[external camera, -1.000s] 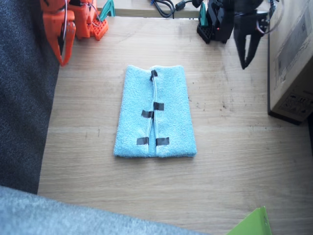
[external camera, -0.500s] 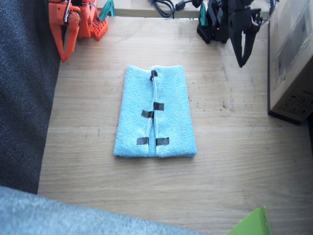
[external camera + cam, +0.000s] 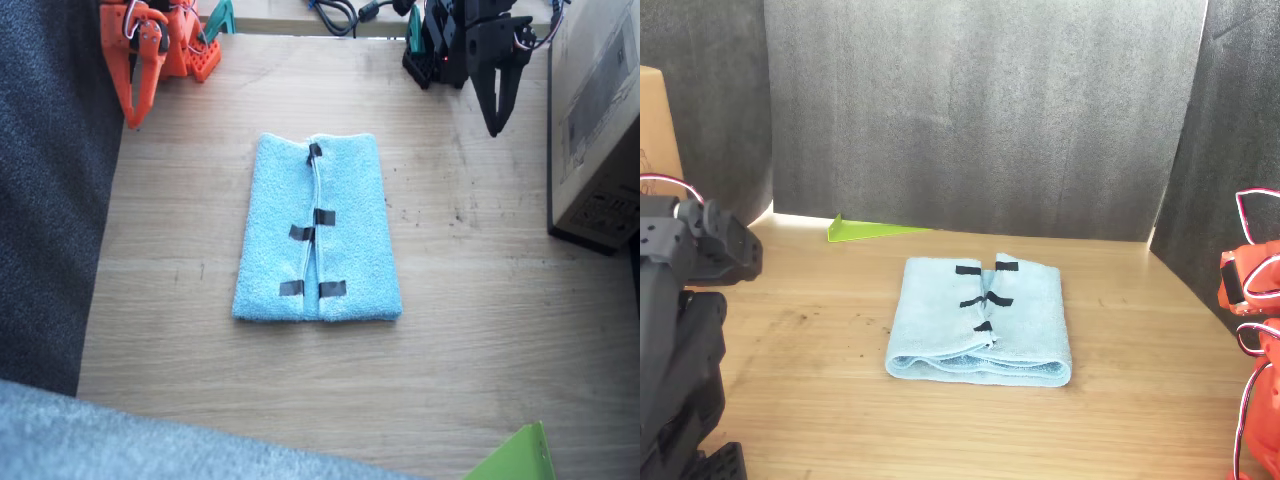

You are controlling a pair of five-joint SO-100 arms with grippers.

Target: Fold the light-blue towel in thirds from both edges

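The light-blue towel (image 3: 318,228) lies flat in the middle of the wooden table (image 3: 480,300), folded. Its two edges (image 3: 314,220) meet along a centre seam marked by short black tape strips. In the front view the towel (image 3: 980,325) shows as a layered stack with the strips on top. My right gripper (image 3: 131,118), orange, hangs tip-down at the table's far corner, shut and holding nothing. My left gripper (image 3: 493,128), black, hangs tip-down at the other far corner, also shut and holding nothing. Both are well clear of the towel.
A cardboard box (image 3: 600,120) stands beside the left arm. Grey carpet-like fabric (image 3: 50,200) borders the table beside the right arm and along the near edge. A green sheet (image 3: 515,455) pokes in at the near corner. Cables (image 3: 335,12) lie at the far edge.
Both arms have drawn back toward their bases and settled. The left gripper's fingers have come together, and the right gripper has turned. The towel has not moved.
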